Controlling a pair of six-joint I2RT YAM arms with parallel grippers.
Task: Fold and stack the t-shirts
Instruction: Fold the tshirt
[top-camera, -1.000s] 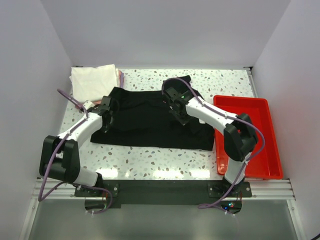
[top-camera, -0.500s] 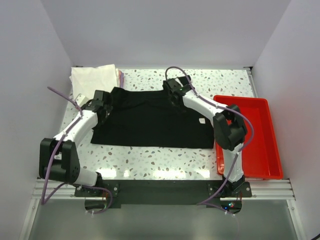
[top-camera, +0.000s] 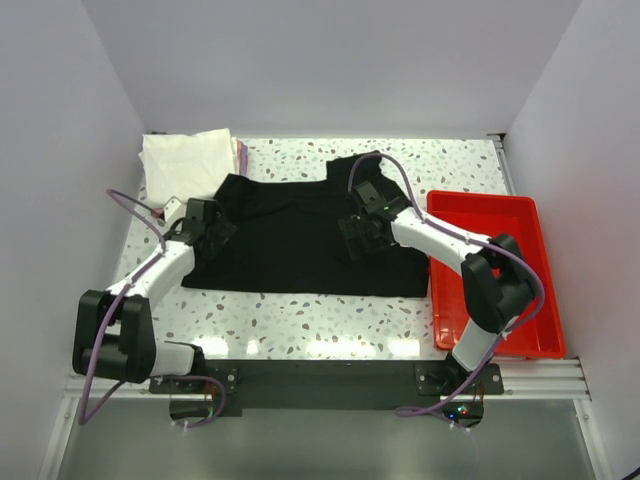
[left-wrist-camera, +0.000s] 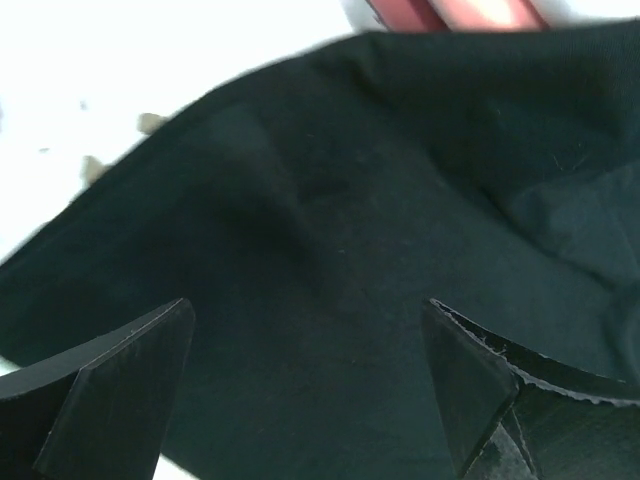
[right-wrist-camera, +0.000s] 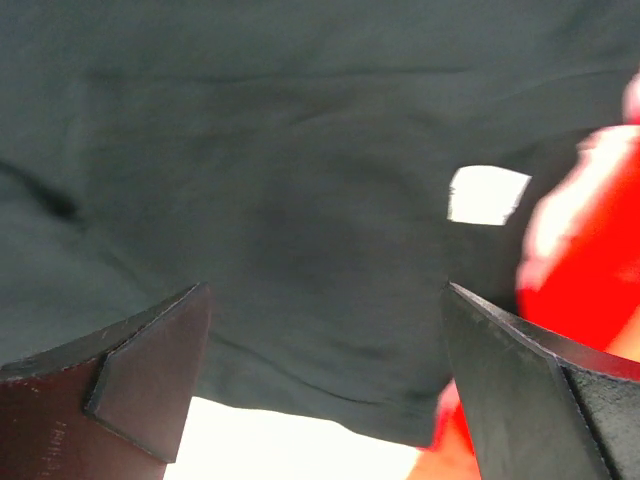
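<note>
Between folds: the black t-shirt (top-camera: 290, 250) lies spread mid-frame on the counter (top-camera: 300, 320).
Left tool (top-camera: 207, 222) and right tool (top-camera: 360, 232) hover over it, jaws apart, empty; the next fold probably calls for gripping its edges.

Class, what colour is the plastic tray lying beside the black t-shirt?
Red. The tray shows best in the top external view, at the table's right side.

large black cloth t-shirt (top-camera: 290, 255) lies spread flat on speckled white table (top-camera: 330, 322) | left gripper (top-camera: 208, 224) over its left edge | right gripper (top-camera: 360, 235) over its right half | folded white cloth t-shirt (top-camera: 185, 160) at far left corner | red rectangular plastic tray (top-camera: 512, 275) just beside black shirt's right edge
</note>
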